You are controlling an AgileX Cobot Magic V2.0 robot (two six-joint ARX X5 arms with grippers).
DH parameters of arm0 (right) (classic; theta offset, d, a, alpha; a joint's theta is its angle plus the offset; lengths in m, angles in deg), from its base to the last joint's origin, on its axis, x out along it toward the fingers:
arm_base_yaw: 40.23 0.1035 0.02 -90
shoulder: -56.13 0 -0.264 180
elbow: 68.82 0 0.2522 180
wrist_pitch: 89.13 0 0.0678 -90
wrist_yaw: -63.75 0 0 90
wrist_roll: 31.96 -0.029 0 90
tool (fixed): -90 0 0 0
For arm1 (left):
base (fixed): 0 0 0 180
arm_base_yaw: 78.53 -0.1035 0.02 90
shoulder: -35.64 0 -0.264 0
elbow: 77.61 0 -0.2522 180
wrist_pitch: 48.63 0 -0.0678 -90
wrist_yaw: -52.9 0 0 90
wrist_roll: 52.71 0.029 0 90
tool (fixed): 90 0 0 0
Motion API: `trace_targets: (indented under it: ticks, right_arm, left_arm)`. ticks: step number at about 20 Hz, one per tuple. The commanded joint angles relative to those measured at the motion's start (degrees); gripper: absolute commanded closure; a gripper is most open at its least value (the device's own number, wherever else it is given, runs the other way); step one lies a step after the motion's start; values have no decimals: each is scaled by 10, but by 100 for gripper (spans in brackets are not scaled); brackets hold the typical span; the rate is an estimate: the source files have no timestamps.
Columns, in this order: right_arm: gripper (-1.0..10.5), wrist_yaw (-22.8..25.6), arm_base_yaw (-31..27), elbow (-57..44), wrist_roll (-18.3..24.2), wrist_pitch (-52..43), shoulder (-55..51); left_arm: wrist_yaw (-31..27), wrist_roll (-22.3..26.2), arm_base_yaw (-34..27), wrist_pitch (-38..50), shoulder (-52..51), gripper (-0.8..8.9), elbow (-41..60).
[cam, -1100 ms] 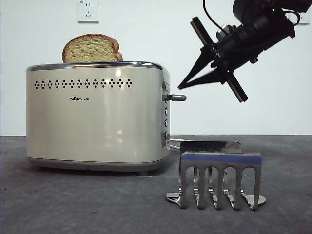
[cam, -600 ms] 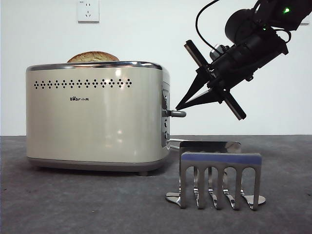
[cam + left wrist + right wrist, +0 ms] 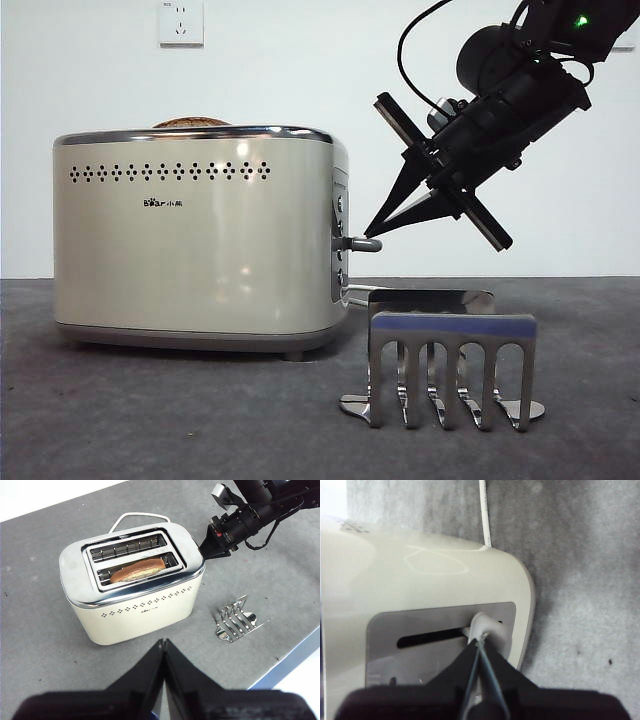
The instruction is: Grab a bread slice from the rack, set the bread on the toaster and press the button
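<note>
The cream toaster (image 3: 200, 245) stands at the left of the front view. The slice of bread (image 3: 190, 123) sits deep in a slot, and only its brown top shows above the chrome rim. From the left wrist view the bread (image 3: 137, 570) lies in the slot nearer that camera. My right gripper (image 3: 372, 230) is shut, with its tip on the silver lever button (image 3: 362, 243) at the toaster's side panel. The right wrist view shows that tip (image 3: 479, 642) pressing on the lever (image 3: 487, 630). The steel rack (image 3: 450, 370) stands empty at the front right. My left gripper (image 3: 163, 645) is shut and empty, high above the table.
A white power cord (image 3: 137, 516) loops behind the toaster. The rack (image 3: 235, 622) stands close to the table's blue edge (image 3: 295, 655). A wall socket (image 3: 181, 22) is on the white wall behind.
My right gripper has come down onto the lever and pushed it lower. The bread has sunk from well above the rim to almost inside the slot.
</note>
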Motion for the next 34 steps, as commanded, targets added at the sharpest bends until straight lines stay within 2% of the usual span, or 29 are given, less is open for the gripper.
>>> trace_targets:
  ticks: [1, 6, 8, 25, 30, 34]
  right_arm:
    - [954, 19, 0, -10, 11, 18, 18]
    - [954, 3, 1, -10, 10, 21, 50]
    - [954, 24, 1, -10, 12, 32, 56]
    - [954, 9, 0, -6, 15, 33, 58]
    - [954, -4, 1, 38, 17, 54, 58]
    - [953, 2, 5, 105, 43, 118, 54]
  left_arm:
    - [-1, -1, 0, 2, -1, 822, 3]
    - [-1, -1, 0, 2, -1, 822, 3]
    - [-1, -1, 0, 2, -1, 822, 3]
    - [-5, -1, 0, 2, -1, 821, 3]
    - [-5, -1, 0, 2, -1, 821, 3]
    - [-5, -1, 0, 2, -1, 821, 3]
